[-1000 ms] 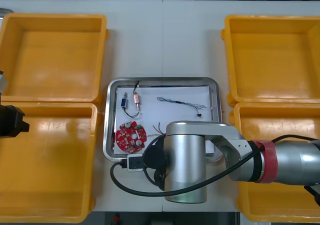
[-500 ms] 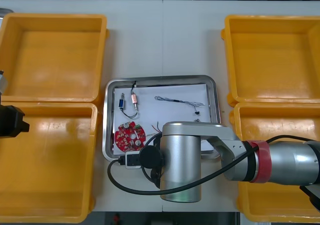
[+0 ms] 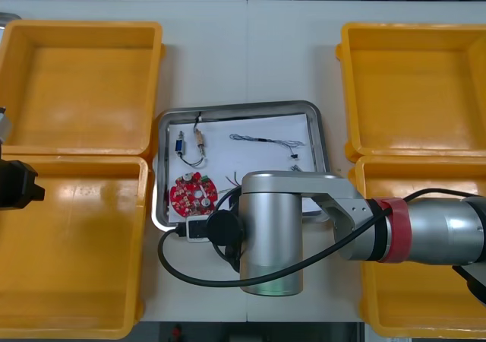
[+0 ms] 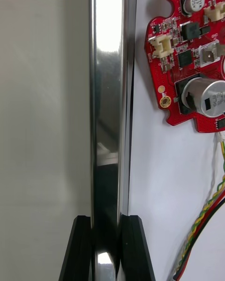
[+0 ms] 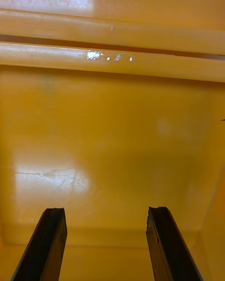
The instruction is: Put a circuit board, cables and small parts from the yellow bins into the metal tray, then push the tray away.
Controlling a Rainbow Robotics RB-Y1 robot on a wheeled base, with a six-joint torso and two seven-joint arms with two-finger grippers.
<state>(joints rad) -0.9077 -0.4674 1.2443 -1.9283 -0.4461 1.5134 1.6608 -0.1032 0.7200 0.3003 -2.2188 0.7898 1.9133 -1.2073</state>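
Light table (image 3: pixel 292 61), a thin seam (image 3: pixel 247 53) down its middle

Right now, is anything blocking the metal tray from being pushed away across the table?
Nothing visible. The right gripper clamps the metal tray by its near rim, and beyond its far rim lies bare table between the yellow bins.

Your right arm (image 3: pixel 425 232) reaches in from the right side, with its wrist turned steeply down over the near middle of the worktop. Your right end effector (image 4: pixel 108 221) has its black fingers (image 4: pixel 80 248) clamped on the rim of the metal tray (image 4: pixel 108 98). Your left end effector (image 5: pixel 106 213) is parked at the left edge, fingers spread apart.
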